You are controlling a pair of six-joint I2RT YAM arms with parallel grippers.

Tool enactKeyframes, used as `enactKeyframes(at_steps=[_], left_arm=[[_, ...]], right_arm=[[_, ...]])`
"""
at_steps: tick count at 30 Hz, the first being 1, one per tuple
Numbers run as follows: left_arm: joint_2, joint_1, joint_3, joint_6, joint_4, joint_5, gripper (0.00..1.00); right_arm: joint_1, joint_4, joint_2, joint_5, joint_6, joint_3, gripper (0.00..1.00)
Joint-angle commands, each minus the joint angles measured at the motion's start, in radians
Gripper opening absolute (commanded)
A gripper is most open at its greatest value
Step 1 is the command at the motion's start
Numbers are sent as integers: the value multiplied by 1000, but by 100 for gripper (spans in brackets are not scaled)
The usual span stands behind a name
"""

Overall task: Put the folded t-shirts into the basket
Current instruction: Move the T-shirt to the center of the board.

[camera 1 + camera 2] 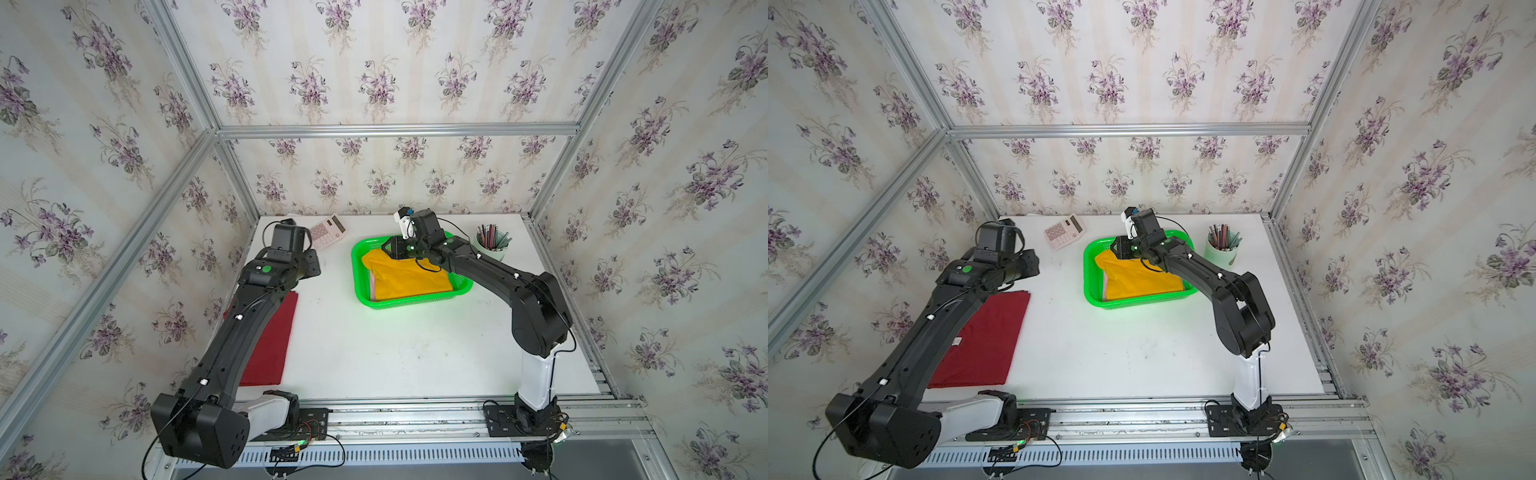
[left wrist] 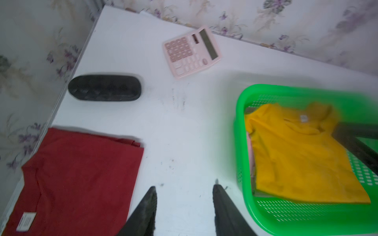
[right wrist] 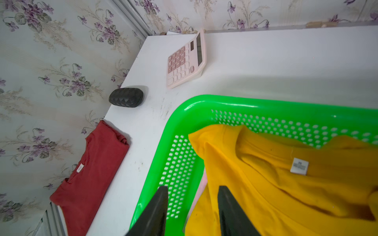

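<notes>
Looming closest, the left arm's elbow housing [image 1: 199, 428] sits at the front edge of the counter [image 1: 395, 357]. Its forearm stretches over the dark red t-shirt [image 1: 984, 336], the one garment not yet in the basket [image 1: 355, 270]. That shirt lies flat on the counter beside the left wall [image 1: 104, 187]. Its long axis runs front to back, and its collar and neck label seem to face the wall.

The left hand [image 2: 185, 186] has its fingers moderately apart with bare counter between them, gripping nothing. It hangs just past the shirt's far edge, so the shirt lies back toward the robot's base and toward the wall.

The right hand [image 3: 193, 187] is likewise part-spread and empty. It hovers over the basket's far corner, above the mustard yellow t-shirt [image 1: 409, 278]. That shirt covers the pink t-shirt [image 3: 200, 183], of which only a sliver shows.

The left arm is clearly nearer, so the pick is probably its job. The basket's long axis runs crosswise, so the shirt likely needs about a quarter turn.
</notes>
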Motion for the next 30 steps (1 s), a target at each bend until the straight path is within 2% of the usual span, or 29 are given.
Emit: enactKeyframes(at_steps=[1, 5, 11, 17, 21, 23, 25, 28, 30], left_arm=[[-55, 82, -49, -119, -85, 30, 46], [-109, 178, -145, -157, -88, 27, 46], [-98, 206, -228, -178, -68, -20, 47], [-36, 230, -265, -247, -51, -85, 48], [41, 249, -278, -353, -79, -152, 48], [71, 254, -304, -400, -79, -163, 47], [99, 261, -331, -456, -84, -180, 42], [135, 269, -370, -556, -103, -216, 29], [158, 273, -395, -588, -95, -212, 26]], right_arm=[[7, -32, 69, 11, -43, 65, 45], [5, -86, 155, 30, -61, 148, 48], [6, -107, 228, 26, -59, 192, 48], [5, -121, 277, 90, -90, 236, 48], [5, -141, 301, 102, -83, 269, 48], [5, -139, 283, 78, -83, 261, 51], [5, -131, 244, 52, -81, 243, 53], [5, -107, 144, 26, -79, 195, 57], [5, -73, 60, 18, -77, 143, 59]])
